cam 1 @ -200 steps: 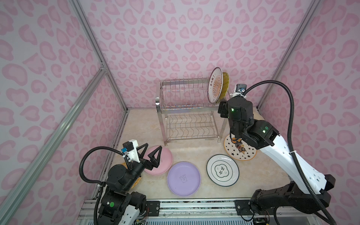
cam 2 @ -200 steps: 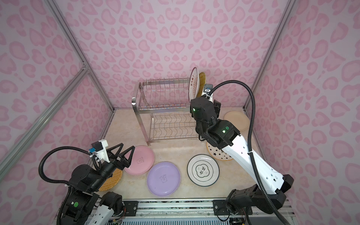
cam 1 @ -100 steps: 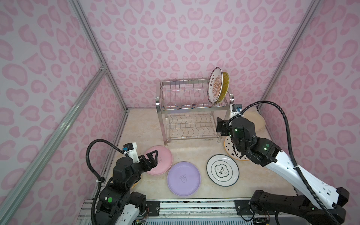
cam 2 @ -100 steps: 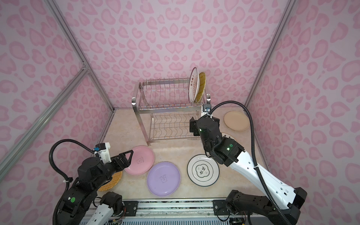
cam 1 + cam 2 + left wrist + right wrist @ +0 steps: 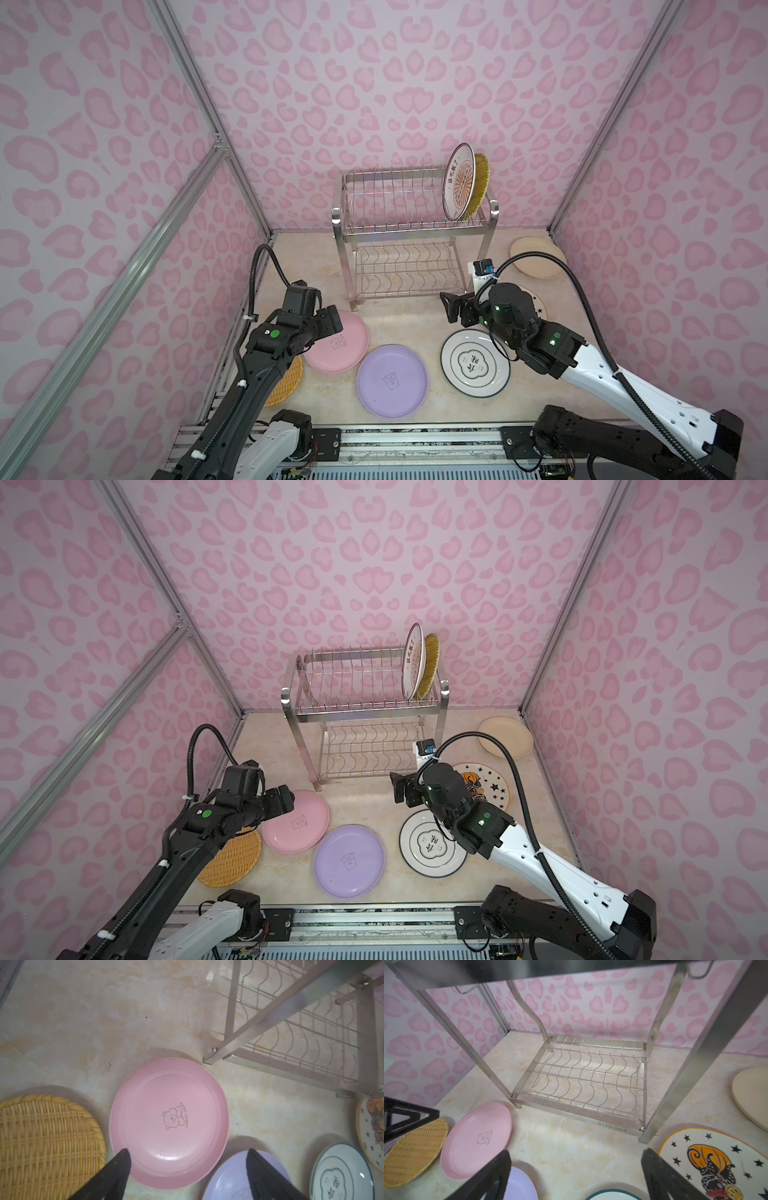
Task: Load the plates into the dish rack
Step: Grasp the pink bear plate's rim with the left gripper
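Pink plate [image 5: 168, 1124] below spread left jaws, near rim apparently between them

Woven plate [image 5: 289, 382] partly beneath left arm [image 5: 270, 345]

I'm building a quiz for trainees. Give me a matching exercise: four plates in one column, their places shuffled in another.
A. pink plate
B. orange-radial plate
C. cream plate
D. star-patterned plate

1. flat by the dish rack's front right leg
2. standing in the rack's upper tier
3. flat beside the lilac plate
4. flat in the far right corner

Pairs: A-3, B-2, C-4, D-1
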Robot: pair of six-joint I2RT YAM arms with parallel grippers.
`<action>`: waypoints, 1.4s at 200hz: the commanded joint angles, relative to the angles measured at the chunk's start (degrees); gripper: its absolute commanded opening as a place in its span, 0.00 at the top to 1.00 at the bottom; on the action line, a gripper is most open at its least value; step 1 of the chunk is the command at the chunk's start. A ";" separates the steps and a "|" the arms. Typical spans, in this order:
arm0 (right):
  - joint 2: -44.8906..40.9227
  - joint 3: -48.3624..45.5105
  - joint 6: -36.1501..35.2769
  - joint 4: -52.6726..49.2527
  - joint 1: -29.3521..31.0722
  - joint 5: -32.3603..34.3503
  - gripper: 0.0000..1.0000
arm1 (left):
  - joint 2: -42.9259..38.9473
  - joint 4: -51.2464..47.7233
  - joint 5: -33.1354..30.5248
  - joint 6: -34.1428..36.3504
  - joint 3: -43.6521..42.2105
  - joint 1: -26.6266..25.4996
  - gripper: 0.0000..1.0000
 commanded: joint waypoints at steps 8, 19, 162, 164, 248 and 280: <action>0.12 -2.92 2.82 4.87 -0.41 -6.65 0.03 | 4.75 5.24 0.13 -2.27 -3.13 5.35 0.16; 0.12 -3.80 3.26 5.63 -0.49 -7.78 0.03 | 6.23 6.90 -0.88 -3.39 -4.13 7.24 0.18; 0.64 -12.32 9.07 13.31 -1.75 -19.99 0.02 | 22.24 25.53 -0.82 -4.38 -12.57 14.34 0.54; 0.71 -12.31 9.15 13.36 -1.73 -20.03 0.02 | 22.27 25.60 -0.85 -4.34 -12.65 14.36 0.54; 3.71 -11.67 11.29 15.34 -1.90 -21.88 0.02 | 21.40 24.49 -0.91 -4.67 -13.60 14.25 0.62; 4.12 -11.43 11.83 15.80 -1.97 -22.10 0.02 | 20.67 24.79 -0.50 -4.76 -14.43 14.16 0.63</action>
